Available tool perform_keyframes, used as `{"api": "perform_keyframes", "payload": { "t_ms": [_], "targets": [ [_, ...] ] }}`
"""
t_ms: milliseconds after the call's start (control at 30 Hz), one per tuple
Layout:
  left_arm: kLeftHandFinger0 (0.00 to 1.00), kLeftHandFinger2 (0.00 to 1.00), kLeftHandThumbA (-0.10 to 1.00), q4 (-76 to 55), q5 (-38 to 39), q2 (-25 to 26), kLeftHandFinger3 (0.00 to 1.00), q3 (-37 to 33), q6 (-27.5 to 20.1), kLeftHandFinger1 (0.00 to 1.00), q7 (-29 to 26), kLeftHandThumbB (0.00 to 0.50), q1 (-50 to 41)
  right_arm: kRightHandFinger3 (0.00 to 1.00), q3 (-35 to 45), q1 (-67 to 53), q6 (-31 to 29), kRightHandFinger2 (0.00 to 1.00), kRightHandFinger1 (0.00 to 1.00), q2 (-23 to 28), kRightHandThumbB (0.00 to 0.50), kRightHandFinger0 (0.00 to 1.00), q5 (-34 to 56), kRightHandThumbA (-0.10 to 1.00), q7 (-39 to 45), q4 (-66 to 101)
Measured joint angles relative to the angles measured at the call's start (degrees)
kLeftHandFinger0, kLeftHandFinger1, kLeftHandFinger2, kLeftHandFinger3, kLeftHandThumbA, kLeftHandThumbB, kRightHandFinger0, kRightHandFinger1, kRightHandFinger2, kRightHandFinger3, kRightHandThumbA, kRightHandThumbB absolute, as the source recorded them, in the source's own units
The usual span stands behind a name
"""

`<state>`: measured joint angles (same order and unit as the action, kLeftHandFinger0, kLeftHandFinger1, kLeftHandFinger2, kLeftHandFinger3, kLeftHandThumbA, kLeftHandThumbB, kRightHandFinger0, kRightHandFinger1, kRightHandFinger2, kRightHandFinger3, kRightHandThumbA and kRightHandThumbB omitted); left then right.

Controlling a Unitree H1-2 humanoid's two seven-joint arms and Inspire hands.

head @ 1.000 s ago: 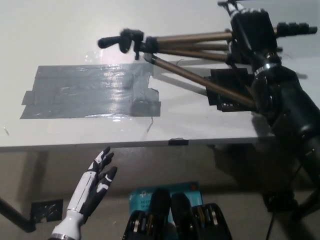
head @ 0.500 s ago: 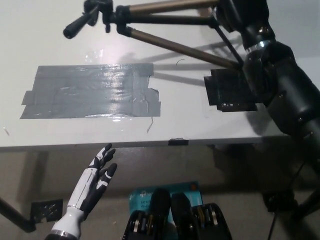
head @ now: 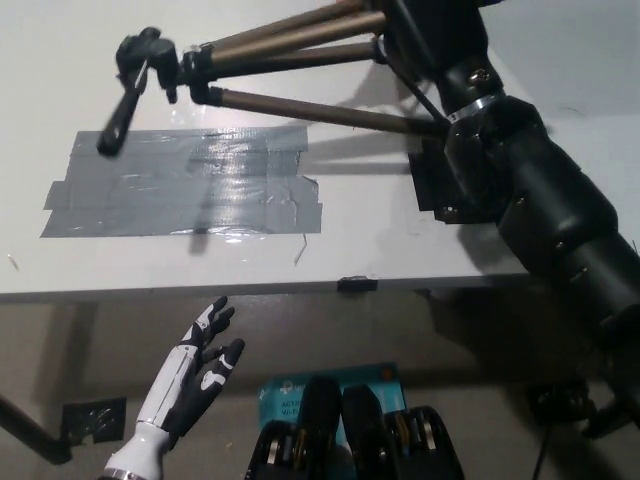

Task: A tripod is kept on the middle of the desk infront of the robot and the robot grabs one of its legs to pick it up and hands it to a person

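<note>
Long bronze-legged tripod with black pan head (head: 290,60) aloft over white surface (head: 380,240), gripped at legs by black right hand (head: 440,40); rigid, head-heavy, likely to swing; white left hand (head: 200,355) idle below, fingers spread.

The right hand (head: 432,28) is cut off by the top edge, so its grip cannot be judged. Beyond it, the tripod (head: 290,62) legs' far ends are lost. The pan handle (head: 118,105) is blurred.

Tripod (head: 300,55) legs look like brushed bronze metal, its head matt black plastic. Glossy grey tape (head: 180,185) wrinkles on the smooth white desk (head: 400,250).
</note>
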<state>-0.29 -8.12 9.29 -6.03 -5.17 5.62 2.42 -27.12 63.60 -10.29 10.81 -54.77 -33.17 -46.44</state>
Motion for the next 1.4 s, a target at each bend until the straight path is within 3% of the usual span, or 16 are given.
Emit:
{"api": "perform_keyframes", "payload": {
  "t_ms": [200, 300, 333, 367, 400, 433, 467, 667, 733, 833, 900, 1000, 1067, 1133, 1267, 1400],
  "targets": [
    [0.84, 1.0, 0.88, 0.03, 0.07, 0.0, 1.0, 0.02, -0.04, 0.98, 0.0, 0.023, 0.76, 0.83, 0.09, 0.39, 0.08, 0.84, 0.44, -0.39, 0.172, 0.0, 0.01, -0.1, -0.7, -1.35],
    [0.83, 1.0, 0.88, 0.07, -0.05, 0.09, 1.0, 0.0, -0.05, 0.98, -0.01, 0.012, 1.06, 0.74, 0.19, 0.5, 0.21, 0.78, 0.49, -0.49, 0.201, 0.08, 0.22, -0.06, -0.61, -1.7],
    [0.83, 1.0, 0.88, 0.06, -0.07, 0.13, 1.0, 0.01, -0.05, 0.96, -0.01, 0.008, 1.12, 1.0, 0.49, 0.51, 0.21, 1.0, 0.79, -0.59, 0.272, 0.39, 0.51, 0.31, -0.1, -1.65],
    [0.83, 1.0, 0.87, 0.06, -0.08, 0.15, 1.0, 0.0, -0.05, 0.96, 0.0, 0.012, 1.17, 1.0, 0.84, 0.51, 0.21, 1.0, 1.0, -0.72, 0.373, 0.71, 1.12, 0.47, 0.62, -1.57],
    [0.83, 1.0, 0.87, 0.08, -0.08, 0.15, 1.0, 0.0, -0.04, 0.96, -0.01, 0.013, 1.17, 1.0, 1.16, 0.36, 0.41, 1.0, 1.0, -0.77, 0.367, 0.98, 1.96, 0.5, 2.18, -0.96],
    [0.83, 1.0, 0.86, 0.13, -0.08, 0.14, 1.0, -0.01, -0.03, 0.96, -0.01, 0.018, 1.16, 1.0, 1.2, 0.24, 0.57, 1.0, 1.0, -0.77, 0.409, 1.0, 2.32, 0.56, 3.03, -0.68],
    [0.84, 1.0, 0.86, 0.28, -0.07, 0.14, 1.0, -0.01, -0.02, 0.96, -0.01, 0.016, 1.16, 1.0, 1.2, 0.05, 0.77, 1.0, 1.0, -0.75, 0.496, 1.0, 2.88, 0.62, 4.52, -0.18],
    [0.85, 1.0, 0.91, 0.7, -0.07, 0.13, 1.0, -0.03, 0.0, 0.99, -0.01, 0.01, 1.11, 1.0, 1.18, -1.61, 2.34, 1.0, 1.0, -0.62, 0.5, 1.0, 5.43, 0.65, 11.7, 2.62],
    [0.85, 1.0, 0.9, 0.74, -0.07, 0.13, 1.0, -0.04, 0.01, 0.99, -0.01, 0.0, 1.11, 1.0, 1.16, -2.11, 2.63, 1.0, 1.0, -0.58, 0.5, 1.0, 5.9, 0.49, 13.1, 3.1],
    [0.84, 1.0, 0.87, 0.81, -0.07, 0.13, 1.0, -0.04, 0.02, 0.99, -0.01, 0.003, 1.07, 1.0, 1.15, -3.73, 3.88, 1.0, 1.0, -0.34, 0.5, 1.0, 8.2, 0.48, 17.63, 4.65],
    [0.83, 1.0, 0.87, 0.84, -0.06, 0.13, 1.0, -0.04, 0.02, 0.98, -0.01, 0.003, 1.07, 1.0, 1.18, -4.76, 4.73, 1.0, 1.0, 0.02, 0.5, 1.0, 10.15, 0.62, 20.51, 5.44],
    [0.86, 1.0, 0.9, 0.88, -0.06, 0.13, 1.0, -0.04, 0.03, 1.0, -0.01, 0.002, 1.07, 1.0, 1.19, -6.04, 5.68, 1.0, 1.0, 0.74, 0.5, 1.0, 12.46, 0.72, 23.44, 6.9],
    [0.87, 1.0, 0.95, 0.92, -0.06, 0.13, 1.0, -0.04, 0.03, 1.0, -0.02, 0.02, 1.07, 1.0, 1.22, -7.14, 6.5, 1.0, 1.0, 1.65, 0.5, 1.0, 14.45, 0.74, 25.91, 8.57],
    [0.99, 1.0, 1.0, 1.0, -0.06, 0.13, 1.0, -0.04, 0.03, 1.0, -0.02, 0.068, 1.06, 1.0, 1.33, -8.31, 7.38, 1.0, 1.0, 2.68, 0.5, 1.0, 16.5, 0.79, 28.06, 10.74],
    [1.0, 1.0, 1.0, 1.09, -0.07, 0.12, 1.0, -0.07, 0.02, 1.0, -0.02, 0.114, 0.99, 1.0, 2.19, -11.72, 9.53, 1.0, 1.0, 5.53, 0.5, 1.0, 21.76, 0.94, 32.3, 16.55],
    [1.0, 1.0, 1.0, 1.12, -0.08, 0.12, 1.0, -0.07, 0.02, 1.0, -0.02, 0.123, 0.93, 1.0, 3.88, -14.84, 11.13, 1.0, 1.0, 8.6, 0.5, 1.0, 26.11, 0.87, 34.77, 22.49]
  ]
}}
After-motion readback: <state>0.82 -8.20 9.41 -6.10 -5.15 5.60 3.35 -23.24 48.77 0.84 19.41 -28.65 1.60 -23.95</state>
